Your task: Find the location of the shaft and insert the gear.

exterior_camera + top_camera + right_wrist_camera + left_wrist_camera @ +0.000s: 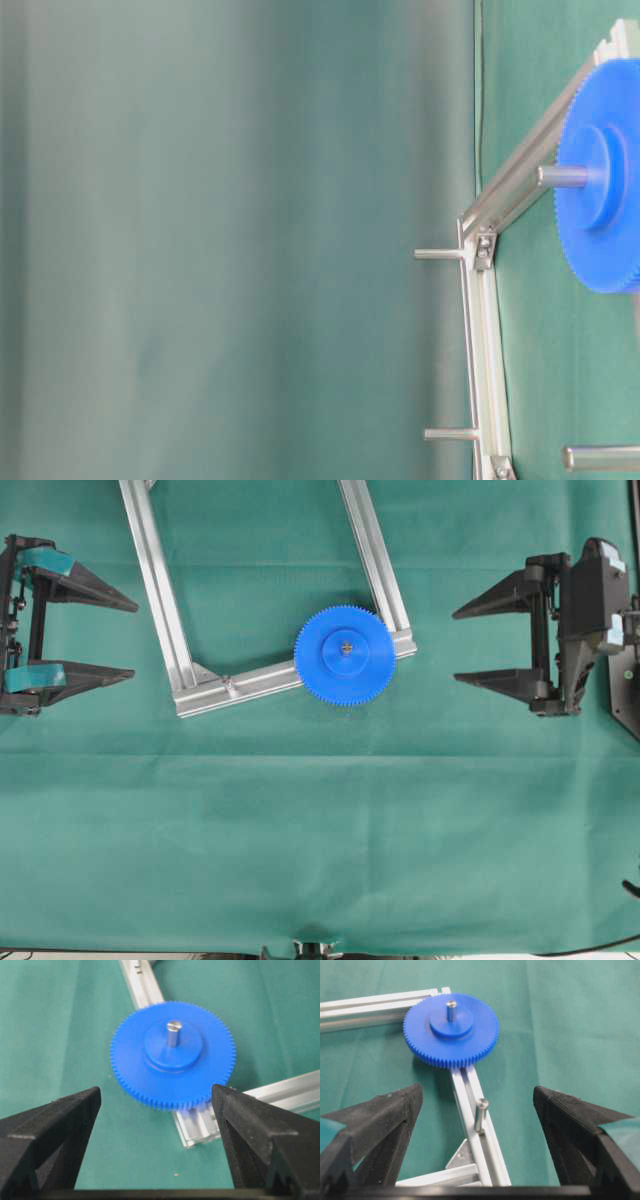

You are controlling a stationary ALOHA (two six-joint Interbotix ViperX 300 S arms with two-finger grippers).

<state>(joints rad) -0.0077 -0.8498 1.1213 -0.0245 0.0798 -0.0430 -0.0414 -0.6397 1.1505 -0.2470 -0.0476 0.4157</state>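
Observation:
The blue gear (345, 655) lies flat on the right end of the aluminium frame's crossbar (262, 679). The shaft (346, 647) pokes up through its centre hole. The left wrist view shows the gear (451, 1030) seated with the shaft (451, 1010) standing above the hub, as does the right wrist view, with gear (172, 1055) and shaft (173, 1032). My left gripper (132, 640) is open at the left edge, close to the frame. My right gripper (456, 645) is open to the right of the gear, apart from it. Both hold nothing.
A second bare pin (480, 1115) stands on the crossbar near a triangular corner bracket (462, 1156). The frame's two long rails (150, 580) run to the back edge. Green cloth (320, 820) covers the table. A black cable (630, 888) shows at the right edge.

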